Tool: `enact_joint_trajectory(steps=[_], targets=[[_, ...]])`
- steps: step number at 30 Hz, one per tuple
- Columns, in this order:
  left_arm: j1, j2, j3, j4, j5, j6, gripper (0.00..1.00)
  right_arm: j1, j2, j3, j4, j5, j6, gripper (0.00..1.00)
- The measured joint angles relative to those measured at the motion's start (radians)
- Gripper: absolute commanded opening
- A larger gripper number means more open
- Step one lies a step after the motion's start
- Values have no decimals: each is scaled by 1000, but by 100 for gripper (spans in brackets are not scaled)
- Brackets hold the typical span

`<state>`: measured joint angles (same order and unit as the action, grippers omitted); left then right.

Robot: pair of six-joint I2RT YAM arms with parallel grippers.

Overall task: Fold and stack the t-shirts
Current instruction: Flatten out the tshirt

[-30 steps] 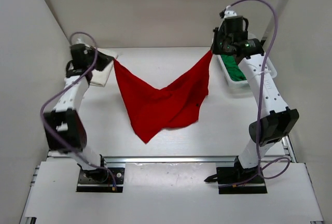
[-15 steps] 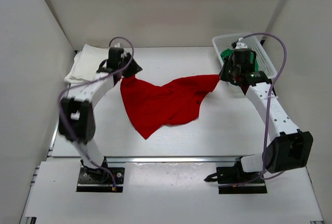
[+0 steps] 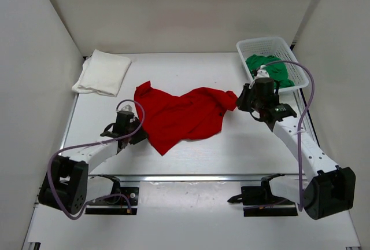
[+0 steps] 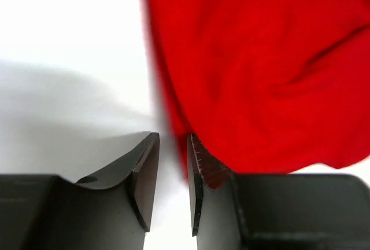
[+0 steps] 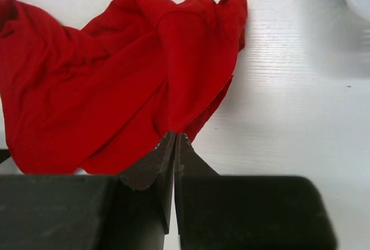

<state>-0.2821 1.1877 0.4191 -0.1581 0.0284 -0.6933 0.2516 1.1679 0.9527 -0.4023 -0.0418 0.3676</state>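
The counter (image 3: pixel 243 146) carries everything. The red shirt (image 3: pixel 182 117) lies crumpled at its middle, creased and bunched, not yet flat. I judge the step in hand to be spreading it out before any fold. To do that well I need two matching corners, drawn apart until the cloth is taut, then lowered so the hem lands straight.

The white shirt (image 3: pixel 104 72) sits folded at the far left corner, well apart from the red one. That is where the stack should grow. The basket (image 3: pixel 254 44) stands at the far right with the green shirt (image 3: pixel 272 67) inside it. It is near my right arm, so a wide swing that way could knock it.

My right pincer (image 5: pixel 174 137) is clamped tight on a fold at the red shirt's right edge. My left pincer (image 4: pixel 173 146) is low at the shirt's near left edge, jaws a narrow way apart. The cloth lies against one finger, but in the blur I cannot say any is between them. I should get that edge well between the jaws before closing.
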Motion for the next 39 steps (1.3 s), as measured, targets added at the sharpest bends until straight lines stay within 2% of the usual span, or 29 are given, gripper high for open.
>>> enact_joint_trajectory(steps=[1, 3, 4, 6, 9, 11, 13, 15, 17, 19, 21, 26, 29, 31, 35, 39], targets=[[-9, 14, 13, 14, -2, -6, 35, 14, -12, -16, 14, 3, 3, 0], [-20, 67, 45, 49, -3, -14, 21, 41, -40, -55, 30, 4, 11, 0], [-22, 100, 60, 68, -3, -19, 19, 55, -53, -74, 31, 6, 18, 0], [-8, 178, 92, 93, -2, -27, 6, 85, -85, -120, 36, 12, 28, 0], [38, 286, 171, 140, 16, -52, 0, 134, -143, -189, 28, 33, 49, 0], [58, 375, 265, 140, 14, -60, 0, 174, -187, -231, 18, 57, 64, 0], [62, 487, 426, 92, -3, -61, 8, 214, -237, -268, -1, 71, 85, 0], [54, 599, 624, 42, -8, -43, 24, 243, -277, -298, -18, 81, 106, 0], [51, 685, 816, 3, -7, -21, 33, 260, -313, -328, -27, 86, 123, 0], [51, 681, 864, 18, -6, -6, 38, 249, -337, -359, -31, 83, 134, 0], [62, 600, 780, 48, -4, -14, 33, 217, -346, -388, -29, 74, 138, 0], [116, 316, 372, 133, -9, -53, 36, 153, -321, -421, -23, 35, 130, 1], [117, 269, 206, 164, -4, -84, 36, 162, -301, -421, -3, 21, 126, 1], [123, 290, 148, 196, 20, -116, 37, 176, -290, -421, 7, 17, 126, 0], [148, 302, 135, 262, 32, -142, 39, 192, -279, -421, 18, 6, 126, 0], [143, 313, 134, 288, 8, -163, 30, 191, -279, -421, 33, -1, 126, 0]])
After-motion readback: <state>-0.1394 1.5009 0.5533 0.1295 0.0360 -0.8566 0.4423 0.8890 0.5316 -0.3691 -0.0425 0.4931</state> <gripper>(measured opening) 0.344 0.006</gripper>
